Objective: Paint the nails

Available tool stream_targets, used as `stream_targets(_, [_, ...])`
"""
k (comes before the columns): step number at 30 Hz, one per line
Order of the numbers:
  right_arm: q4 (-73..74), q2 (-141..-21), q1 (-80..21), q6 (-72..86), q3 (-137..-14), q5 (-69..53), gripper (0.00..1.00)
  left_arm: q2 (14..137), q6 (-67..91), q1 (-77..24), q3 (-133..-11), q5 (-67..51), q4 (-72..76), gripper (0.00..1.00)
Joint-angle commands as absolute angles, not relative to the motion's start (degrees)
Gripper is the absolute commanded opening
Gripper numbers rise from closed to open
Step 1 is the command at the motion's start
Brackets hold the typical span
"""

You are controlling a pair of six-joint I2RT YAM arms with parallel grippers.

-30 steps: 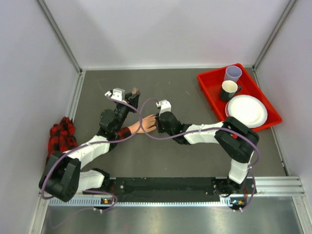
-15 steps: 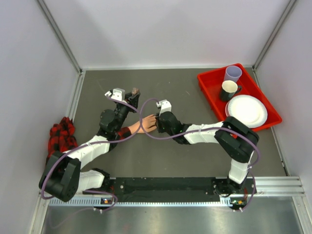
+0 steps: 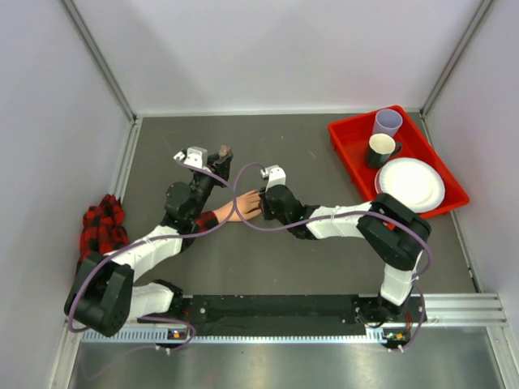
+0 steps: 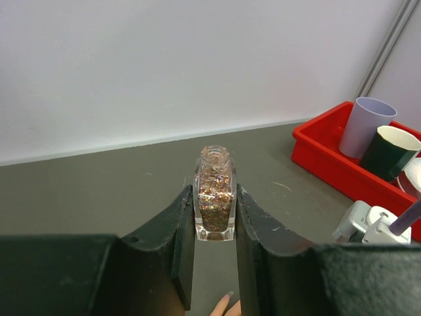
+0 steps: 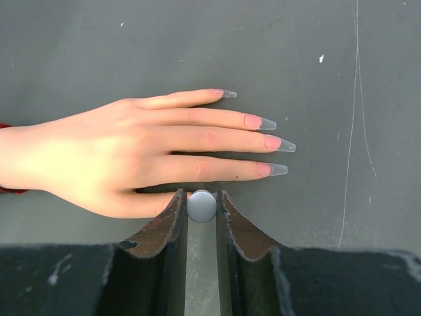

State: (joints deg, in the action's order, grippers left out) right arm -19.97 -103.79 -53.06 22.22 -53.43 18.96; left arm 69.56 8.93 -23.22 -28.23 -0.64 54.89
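A peach mannequin hand (image 5: pixel 131 151) lies flat on the grey table, its fingers pointing right. Its long nails (image 5: pixel 266 123) are pink at the base and clear at the tips. The thumb tip is hidden under my right gripper (image 5: pixel 201 204). That gripper is shut on a grey round brush cap (image 5: pixel 201 205) just over the thumb side of the hand. My left gripper (image 4: pixel 214 217) is shut on an uncapped bottle of glitter nail polish (image 4: pixel 214 197) and holds it upright beyond the hand (image 3: pixel 242 207). Two fingertips show below the bottle.
The red-and-black plaid sleeve (image 3: pixel 104 223) bunches at the left wall. A red tray (image 3: pixel 340 146) at the back right holds a lilac cup (image 3: pixel 388 122), a dark cup (image 3: pixel 379 150) and a white plate (image 3: pixel 410 183). Walls enclose the table on three sides.
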Motion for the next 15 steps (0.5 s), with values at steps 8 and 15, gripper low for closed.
stream_targets(8, [-20.92,-105.38,-52.65,22.68,-56.60,19.34,0.00,67.85,9.32,-22.85,-27.95,-1.49,57.48,0.00])
stream_targets(15, [-20.92,-104.94,-52.47,22.59,-56.16,19.69,0.00,67.85,9.40,-22.85,-28.04,-1.58,57.39,0.00])
